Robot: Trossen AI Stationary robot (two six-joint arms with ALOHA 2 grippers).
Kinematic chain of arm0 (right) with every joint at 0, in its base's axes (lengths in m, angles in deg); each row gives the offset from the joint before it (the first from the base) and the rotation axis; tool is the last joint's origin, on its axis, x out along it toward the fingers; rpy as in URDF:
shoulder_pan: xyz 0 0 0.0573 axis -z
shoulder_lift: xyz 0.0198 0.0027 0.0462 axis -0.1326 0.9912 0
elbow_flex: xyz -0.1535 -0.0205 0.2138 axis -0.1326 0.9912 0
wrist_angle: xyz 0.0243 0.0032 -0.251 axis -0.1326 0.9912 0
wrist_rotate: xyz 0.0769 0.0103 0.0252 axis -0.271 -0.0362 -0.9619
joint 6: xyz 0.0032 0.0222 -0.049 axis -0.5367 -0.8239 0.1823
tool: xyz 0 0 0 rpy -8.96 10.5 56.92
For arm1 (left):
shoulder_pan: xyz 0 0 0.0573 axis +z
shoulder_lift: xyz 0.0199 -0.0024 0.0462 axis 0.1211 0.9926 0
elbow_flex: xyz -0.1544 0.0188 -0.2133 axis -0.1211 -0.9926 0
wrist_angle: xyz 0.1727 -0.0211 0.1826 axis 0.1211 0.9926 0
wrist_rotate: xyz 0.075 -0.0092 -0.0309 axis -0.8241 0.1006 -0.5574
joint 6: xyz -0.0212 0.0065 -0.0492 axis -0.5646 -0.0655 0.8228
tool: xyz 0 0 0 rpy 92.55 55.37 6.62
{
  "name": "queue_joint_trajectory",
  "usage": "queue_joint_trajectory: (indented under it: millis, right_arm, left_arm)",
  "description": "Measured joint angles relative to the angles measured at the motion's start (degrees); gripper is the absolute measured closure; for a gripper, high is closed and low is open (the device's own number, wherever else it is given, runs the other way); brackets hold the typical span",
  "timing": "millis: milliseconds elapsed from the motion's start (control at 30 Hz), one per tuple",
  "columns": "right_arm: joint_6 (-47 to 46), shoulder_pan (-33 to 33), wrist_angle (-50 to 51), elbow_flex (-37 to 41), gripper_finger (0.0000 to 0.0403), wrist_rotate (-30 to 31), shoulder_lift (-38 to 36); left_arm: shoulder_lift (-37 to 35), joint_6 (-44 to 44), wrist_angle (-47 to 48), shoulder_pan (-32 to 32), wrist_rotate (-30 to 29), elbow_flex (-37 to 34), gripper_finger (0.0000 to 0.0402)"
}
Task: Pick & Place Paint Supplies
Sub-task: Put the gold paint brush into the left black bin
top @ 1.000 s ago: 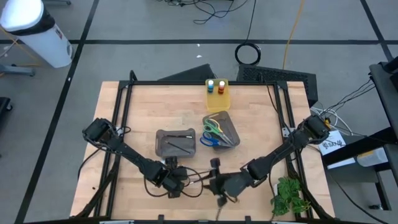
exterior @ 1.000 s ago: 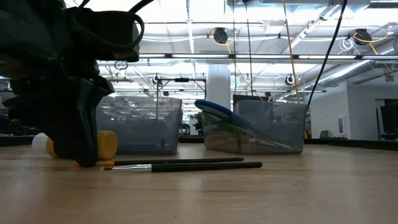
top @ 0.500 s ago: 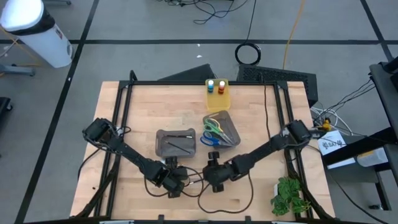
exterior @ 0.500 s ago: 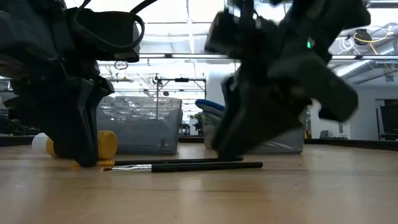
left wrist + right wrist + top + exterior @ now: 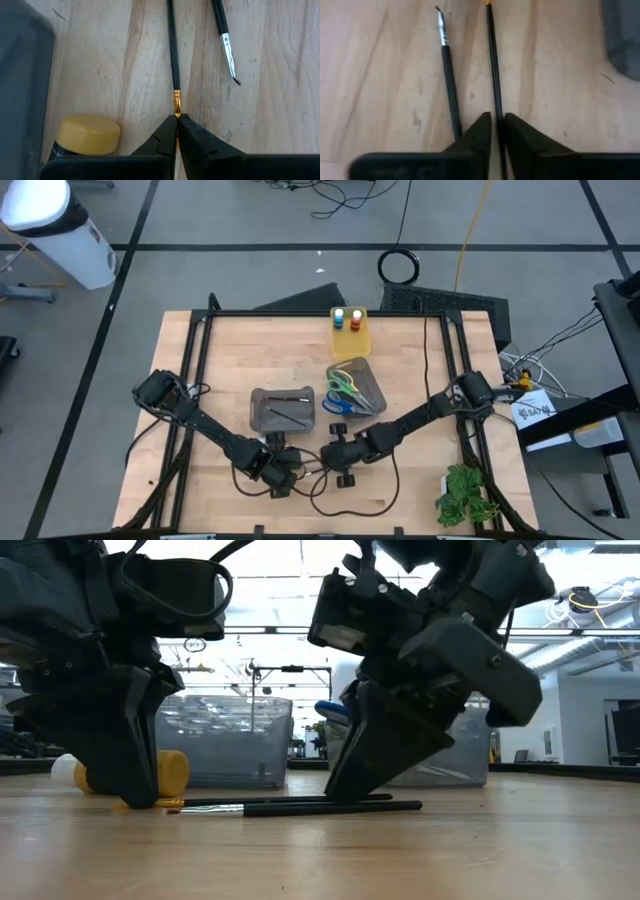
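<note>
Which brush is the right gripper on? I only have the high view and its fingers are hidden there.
Observer: The right gripper straddles the gold-ferruled brush; the silver-ferruled brush lies free beside it.
Operator: And the left one?
Observer: The left gripper is shut on that same brush's gold ferrule end.
Operator: Anything near the left fingers?
Observer: A white-capped bottle of yellow paint lies on its side right beside them.

Grey floor [image 5: 230, 220] crossed by dark tape lines; white cylindrical bin [image 5: 60, 225] at far left corner. Black cable coil [image 5: 399, 266] beyond the pale wooden table [image 5: 240, 360]. Ceiling strip lights [image 5: 290, 585], white column [image 5: 352, 675].
</note>
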Motion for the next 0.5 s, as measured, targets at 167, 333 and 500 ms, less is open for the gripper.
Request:
queue_joint_trajectory:
  millis: [167,333,500]
  right_arm:
    - [1.54,0.39,2.06,0.06,0.0395,-1.86,0.5]
    - [3.17,-0.44,0.52,0.11,0.04,1.38,-0.5]
    - [5.27,-1.3,-2.18,0.37,0.0401,2.7,-2.26]
  left_arm:
    - [0.04,-0.32,-0.9,0.0,-0.06,-0.04,0.0376]
    - [-0.18,-1.12,-1.79,0.06,-0.03,-0.11,0.0376]
    - [-3.38,-2.95,-2.59,0.29,-0.96,0.21,0.0376]
